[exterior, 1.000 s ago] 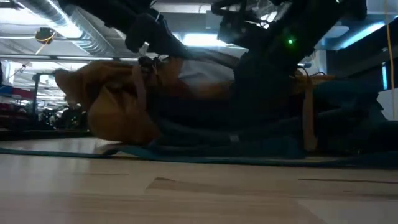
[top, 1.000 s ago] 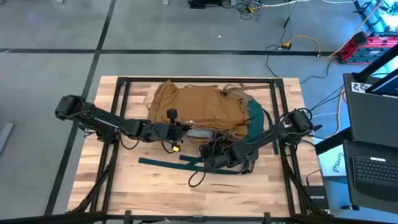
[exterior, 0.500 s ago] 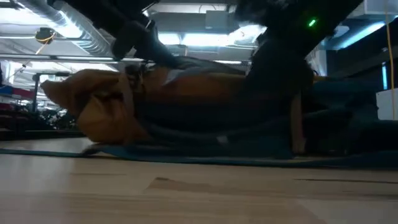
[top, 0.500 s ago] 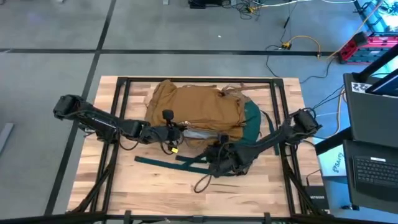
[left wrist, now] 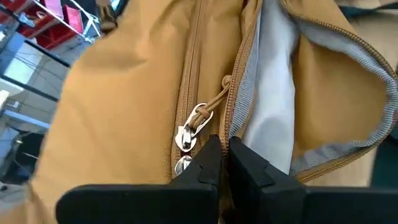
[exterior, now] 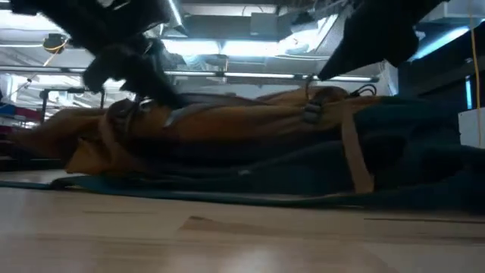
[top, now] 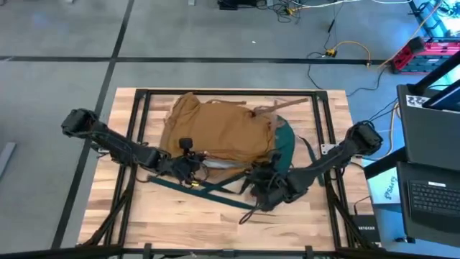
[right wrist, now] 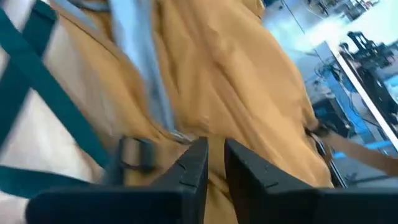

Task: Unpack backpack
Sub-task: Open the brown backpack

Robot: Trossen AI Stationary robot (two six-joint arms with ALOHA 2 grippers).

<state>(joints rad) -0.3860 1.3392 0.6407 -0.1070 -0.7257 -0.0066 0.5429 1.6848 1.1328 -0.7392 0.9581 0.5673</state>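
We're early in the unpack; nothing lies outside the soft tan-brown fabric backpack with teal-green straps [top: 223,129], flat mid-table. Left gripper [left wrist: 225,163] at its near edge, fingers pinched on tan fabric beside the metal zip pull [left wrist: 189,130]; grey lining [left wrist: 270,93] shows, mouth partly open. Right gripper [right wrist: 214,163] at the near-right corner, fingers nearly together, grasp unclear. Contents still to come out.
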